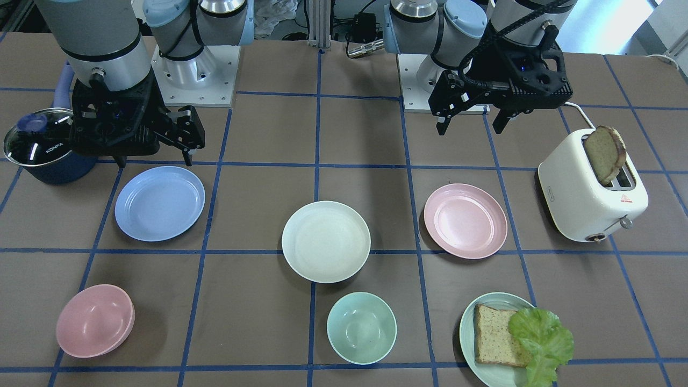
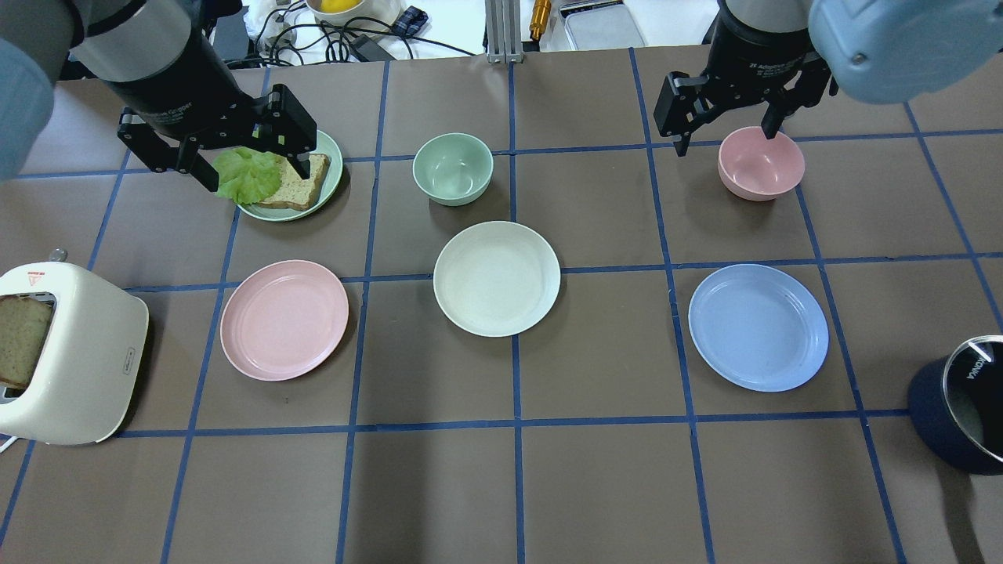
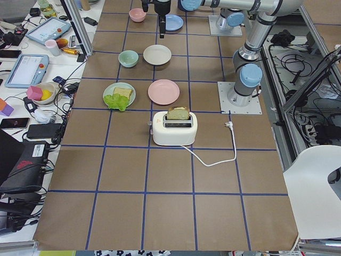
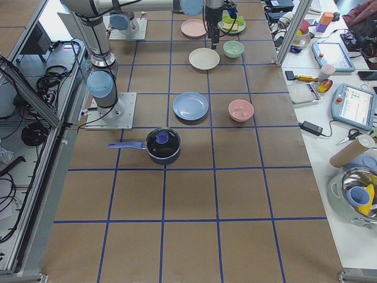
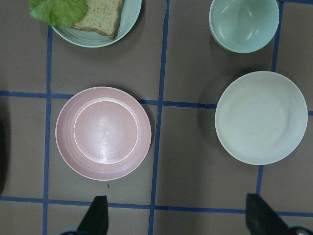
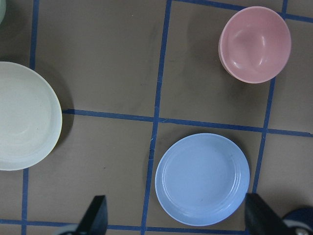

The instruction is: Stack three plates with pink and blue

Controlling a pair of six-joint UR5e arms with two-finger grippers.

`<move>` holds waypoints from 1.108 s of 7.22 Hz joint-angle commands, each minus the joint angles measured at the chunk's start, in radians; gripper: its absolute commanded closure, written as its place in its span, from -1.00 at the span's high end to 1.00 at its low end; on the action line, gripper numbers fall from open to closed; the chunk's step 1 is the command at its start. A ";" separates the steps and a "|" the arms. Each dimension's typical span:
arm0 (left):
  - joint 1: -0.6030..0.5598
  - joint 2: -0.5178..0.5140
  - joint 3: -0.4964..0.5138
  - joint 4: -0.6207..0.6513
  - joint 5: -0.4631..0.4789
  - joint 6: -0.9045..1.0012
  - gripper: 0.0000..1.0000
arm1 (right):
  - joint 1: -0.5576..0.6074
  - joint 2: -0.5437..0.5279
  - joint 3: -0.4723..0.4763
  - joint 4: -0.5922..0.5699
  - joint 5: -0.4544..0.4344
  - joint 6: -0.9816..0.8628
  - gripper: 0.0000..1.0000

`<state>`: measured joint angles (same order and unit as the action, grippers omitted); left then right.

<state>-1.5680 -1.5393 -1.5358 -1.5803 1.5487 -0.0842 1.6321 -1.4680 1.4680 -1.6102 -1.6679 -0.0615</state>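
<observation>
Three plates lie apart in a row on the brown table. The cream-white plate is in the middle, the pale pink plate on my left side and the light blue plate on my right side. My left gripper is open and empty, high above the gap between the pink and cream plates. My right gripper is open and empty, high above the gap between the cream and blue plates. Overhead, the cream plate lies between the pink and blue plates.
A pink bowl, a mint bowl and a mint plate with bread and lettuce stand on the far side. A white toaster with bread is at my left end, a lidded dark blue pot at my right.
</observation>
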 commanded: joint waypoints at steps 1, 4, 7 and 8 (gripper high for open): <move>0.000 0.001 0.000 0.000 0.001 0.000 1.00 | -0.001 0.000 0.000 -0.002 -0.001 0.000 1.00; -0.001 0.002 -0.006 0.000 -0.001 0.000 1.00 | -0.005 0.002 0.000 -0.004 0.000 0.000 1.00; -0.001 0.004 -0.009 -0.001 -0.001 -0.002 1.00 | -0.005 0.002 0.000 -0.025 -0.001 -0.001 1.00; -0.001 0.005 -0.010 -0.001 -0.001 -0.002 1.00 | -0.005 0.002 0.002 -0.027 -0.001 -0.001 1.00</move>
<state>-1.5688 -1.5351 -1.5450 -1.5815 1.5479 -0.0858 1.6276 -1.4666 1.4684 -1.6336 -1.6689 -0.0628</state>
